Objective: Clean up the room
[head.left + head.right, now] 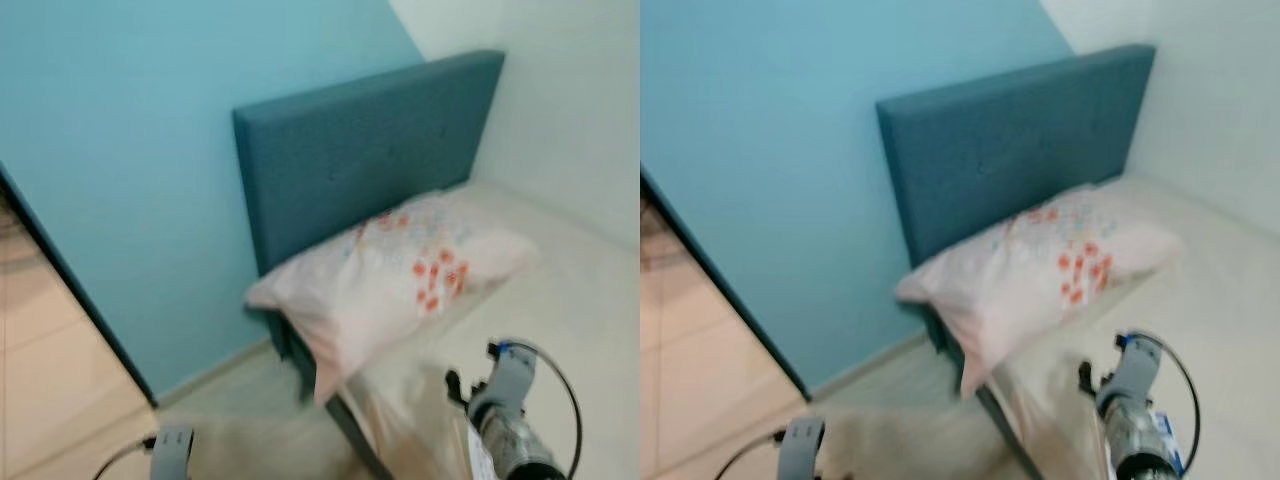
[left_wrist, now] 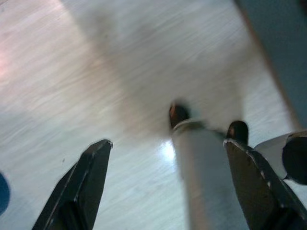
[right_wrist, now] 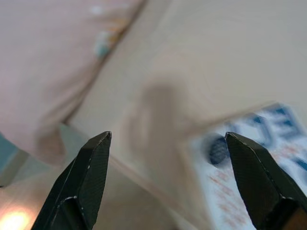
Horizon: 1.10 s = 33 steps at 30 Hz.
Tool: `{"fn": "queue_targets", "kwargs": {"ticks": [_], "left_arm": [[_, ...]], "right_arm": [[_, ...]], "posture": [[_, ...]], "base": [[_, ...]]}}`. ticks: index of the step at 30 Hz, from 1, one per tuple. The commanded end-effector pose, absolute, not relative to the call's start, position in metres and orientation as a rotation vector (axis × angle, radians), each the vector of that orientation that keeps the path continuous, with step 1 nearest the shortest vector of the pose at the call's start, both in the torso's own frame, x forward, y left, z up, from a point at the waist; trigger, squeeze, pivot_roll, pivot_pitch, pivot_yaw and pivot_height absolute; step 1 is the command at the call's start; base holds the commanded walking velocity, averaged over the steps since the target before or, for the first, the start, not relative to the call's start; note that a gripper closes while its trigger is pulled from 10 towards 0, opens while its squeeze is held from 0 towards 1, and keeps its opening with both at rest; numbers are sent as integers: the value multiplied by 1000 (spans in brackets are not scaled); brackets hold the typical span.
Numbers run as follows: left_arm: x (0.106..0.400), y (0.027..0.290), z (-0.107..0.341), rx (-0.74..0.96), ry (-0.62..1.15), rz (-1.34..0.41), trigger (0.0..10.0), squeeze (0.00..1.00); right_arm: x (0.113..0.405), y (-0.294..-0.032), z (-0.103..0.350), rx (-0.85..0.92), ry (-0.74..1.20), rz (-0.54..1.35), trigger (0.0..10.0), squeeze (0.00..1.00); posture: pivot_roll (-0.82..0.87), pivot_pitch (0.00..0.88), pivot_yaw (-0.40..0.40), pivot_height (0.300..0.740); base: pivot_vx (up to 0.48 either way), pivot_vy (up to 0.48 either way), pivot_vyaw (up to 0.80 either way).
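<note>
Pink floral pillow (image 1: 395,275) is lying against the teal headboard (image 1: 370,150) on the bed (image 1: 570,290). Right hand (image 3: 168,184) is hovering wide above the sheet; left hand (image 2: 168,187) is gaping over floor (image 2: 72,72).

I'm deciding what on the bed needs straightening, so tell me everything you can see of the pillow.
The pillow is a soft, plump one in a pale pinkish-white case, printed with small orange-red and faint blue flowers. It lies at the head of the bed on the cream sheet, leaning against the teal padded headboard. It sits askew: one end overhangs the side edge of the mattress and droops, loose case fabric hanging down. The picture is blurred, so finer detail cannot be made out.
</note>
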<state>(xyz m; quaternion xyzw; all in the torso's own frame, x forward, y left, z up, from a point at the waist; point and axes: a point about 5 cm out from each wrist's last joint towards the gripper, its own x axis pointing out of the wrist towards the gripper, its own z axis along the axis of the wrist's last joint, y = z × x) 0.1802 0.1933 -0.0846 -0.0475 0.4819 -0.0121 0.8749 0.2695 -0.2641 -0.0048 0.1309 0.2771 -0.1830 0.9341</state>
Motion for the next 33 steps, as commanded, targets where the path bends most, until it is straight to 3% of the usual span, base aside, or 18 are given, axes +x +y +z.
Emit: {"fn": "queue_targets", "kwargs": {"ticks": [1, 19, 33], "left_arm": [[181, 194, -84, -80, 1008, -36, 10000, 0], [194, 178, -79, -3, 958, -122, 10000, 0], [192, 175, -80, -11, 953, -136, 10000, 0]], "right_arm": [[267, -262, -8, 269, 583, -370, 10000, 0], [270, -256, -9, 244, 612, -342, 10000, 0], [279, -266, 6, 266, 499, -379, 10000, 0]], "posture": [[-25, 0, 4, 709], [-26, 0, 6, 649], [-25, 0, 1, 609]], "base": [[-446, 0, 0], [-24, 0, 0], [0, 0, 0]]}}
